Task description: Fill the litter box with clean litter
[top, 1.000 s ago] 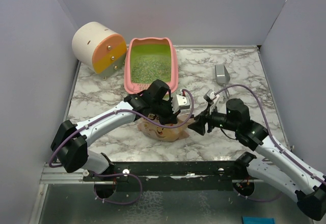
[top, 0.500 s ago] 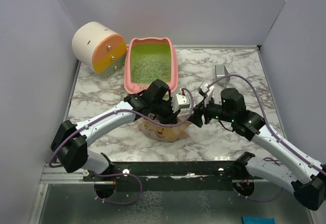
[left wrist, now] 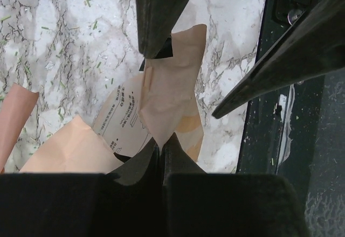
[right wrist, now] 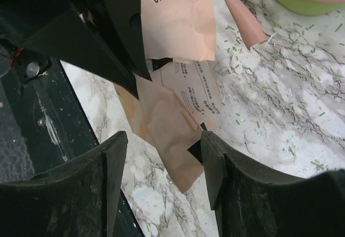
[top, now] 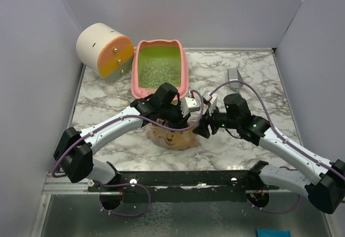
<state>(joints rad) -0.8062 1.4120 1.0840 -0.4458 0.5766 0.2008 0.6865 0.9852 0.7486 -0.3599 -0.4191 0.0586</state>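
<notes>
The pink litter box (top: 186,71) stands at the back centre, its lime-green inside covered with greenish-grey clean litter (top: 159,70). A tan printed pouch (top: 173,138) stands in front of it. My left gripper (top: 173,124) is shut on the pouch's upper edge; in the left wrist view its jaws (left wrist: 161,143) pinch the tan paper (left wrist: 172,91). My right gripper (top: 202,128) stands open at the pouch's right side. In the right wrist view its jaws (right wrist: 161,151) straddle a lower corner of the pouch (right wrist: 167,124) without closing on it.
A cream-and-orange cylinder (top: 105,50) lies at the back left. A grey metal scoop (top: 234,78) rests at the back right. Loose granules (right wrist: 253,124) are scattered on the marble table (top: 108,107). The black base rail (top: 178,180) runs along the near edge.
The right arm has swung left and brought its open gripper up to the pouch's right corner. The left gripper has kept its hold on the pouch and stayed in place.
</notes>
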